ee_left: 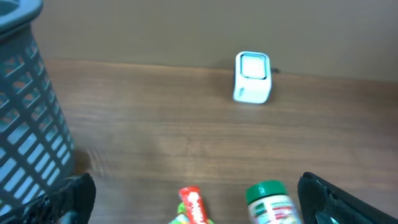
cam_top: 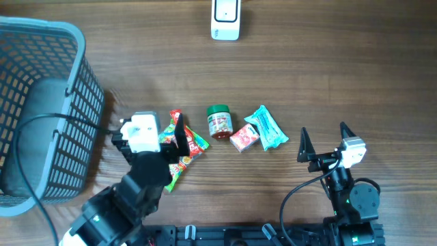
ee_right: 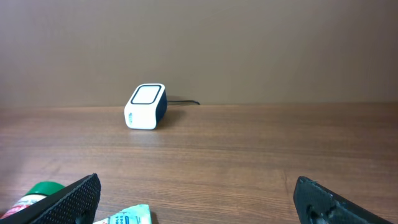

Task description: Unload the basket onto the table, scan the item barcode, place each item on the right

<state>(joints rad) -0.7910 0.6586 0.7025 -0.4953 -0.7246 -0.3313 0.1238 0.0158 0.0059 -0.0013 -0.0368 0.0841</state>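
A white barcode scanner point(cam_top: 225, 20) stands at the table's far edge, also visible as the scanner point(ee_left: 252, 76) and scanner point(ee_right: 146, 106) in the wrist views. Several items lie mid-table: red-and-green snack packets point(cam_top: 186, 147), a green-lidded jar point(cam_top: 219, 121), a small pink box point(cam_top: 244, 139) and a teal packet point(cam_top: 266, 128). My left gripper point(cam_top: 147, 130) is open just left of the packets, with the red packet point(ee_left: 193, 204) and jar point(ee_left: 272, 202) ahead of its fingers. My right gripper point(cam_top: 324, 137) is open and empty, right of the teal packet point(ee_right: 127, 216).
A tall grey-blue mesh basket point(cam_top: 41, 109) stands at the left edge, close beside the left arm; its wall point(ee_left: 25, 106) fills the left of the left wrist view. A black cable runs over the basket. Bare wood lies between the items and the scanner.
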